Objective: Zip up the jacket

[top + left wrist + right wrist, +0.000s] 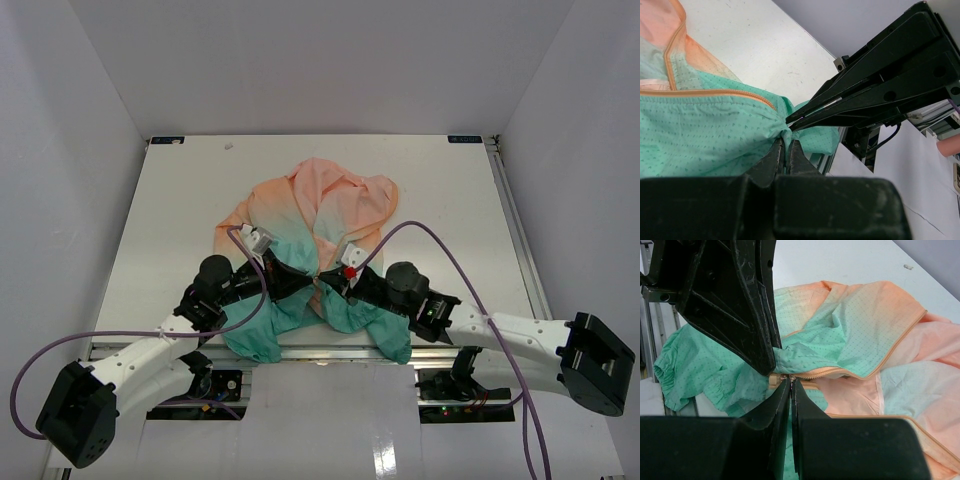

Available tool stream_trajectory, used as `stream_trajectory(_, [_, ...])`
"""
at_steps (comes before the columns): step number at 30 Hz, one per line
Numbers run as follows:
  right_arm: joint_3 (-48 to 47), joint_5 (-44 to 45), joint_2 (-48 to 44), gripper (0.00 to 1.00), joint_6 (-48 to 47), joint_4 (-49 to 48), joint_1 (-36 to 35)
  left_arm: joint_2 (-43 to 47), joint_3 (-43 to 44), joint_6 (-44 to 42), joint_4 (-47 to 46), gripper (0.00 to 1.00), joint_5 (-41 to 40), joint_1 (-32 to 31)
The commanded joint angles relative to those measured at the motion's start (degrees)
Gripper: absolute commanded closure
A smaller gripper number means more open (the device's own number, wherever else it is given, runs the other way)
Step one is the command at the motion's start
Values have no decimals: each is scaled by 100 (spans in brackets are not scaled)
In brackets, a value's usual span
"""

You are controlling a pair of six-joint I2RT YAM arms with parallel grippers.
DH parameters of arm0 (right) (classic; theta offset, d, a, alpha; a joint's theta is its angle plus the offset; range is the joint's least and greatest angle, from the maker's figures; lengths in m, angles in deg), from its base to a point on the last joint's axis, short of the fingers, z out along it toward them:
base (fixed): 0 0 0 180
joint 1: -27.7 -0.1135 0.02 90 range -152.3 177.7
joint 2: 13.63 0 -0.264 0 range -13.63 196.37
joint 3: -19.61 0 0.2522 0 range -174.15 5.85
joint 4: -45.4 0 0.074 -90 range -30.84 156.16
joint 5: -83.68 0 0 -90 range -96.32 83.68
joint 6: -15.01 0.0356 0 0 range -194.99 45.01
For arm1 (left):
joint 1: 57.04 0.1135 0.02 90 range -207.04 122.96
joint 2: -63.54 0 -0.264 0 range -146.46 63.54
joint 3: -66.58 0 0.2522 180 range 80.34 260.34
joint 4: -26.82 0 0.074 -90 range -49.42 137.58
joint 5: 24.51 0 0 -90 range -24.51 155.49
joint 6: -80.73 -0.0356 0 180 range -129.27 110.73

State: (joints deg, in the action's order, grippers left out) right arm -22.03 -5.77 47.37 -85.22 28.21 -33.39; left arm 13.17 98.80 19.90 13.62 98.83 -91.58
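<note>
The jacket [330, 210] lies on the table, peach at the far end and teal at the near end, its front open above the bottom. My left gripper [300, 277] is shut on a pinch of teal fabric [782, 131] at the jacket's bottom hem, right beside the zipper's lower end. My right gripper [325, 285] is shut on the small metal zipper pull [791, 376] at the bottom of the tan zipper [840, 372]. The two grippers' tips nearly touch. The zipper teeth run open up to the right in the right wrist view.
The jacket's teal sleeve ends hang over the table's near edge [330, 350] by the metal rail. Purple cables [450, 255] loop from both wrists. White walls enclose the table on three sides.
</note>
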Motion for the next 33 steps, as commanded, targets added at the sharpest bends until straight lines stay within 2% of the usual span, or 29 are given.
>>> stream_trajectory(1, [-48, 91, 128, 92, -119, -442, 446, 153, -15, 217, 185, 100, 605, -27])
stream_trajectory(10, [47, -849, 129, 92, -418, -700, 1110, 234, 159, 363, 484, 100, 838, -27])
stream_trajectory(22, [46, -985, 226, 92, -516, -842, 1326, 175, 260, 355, 702, 100, 862, -27])
stream_trajectory(27, [-18, -906, 277, 92, -449, -824, 1336, 334, 370, 238, 1064, 100, 592, -27])
stream_trajectory(33, [-122, -456, 503, 92, -1, -837, 1567, 981, 570, 165, 2077, 100, -384, -27])
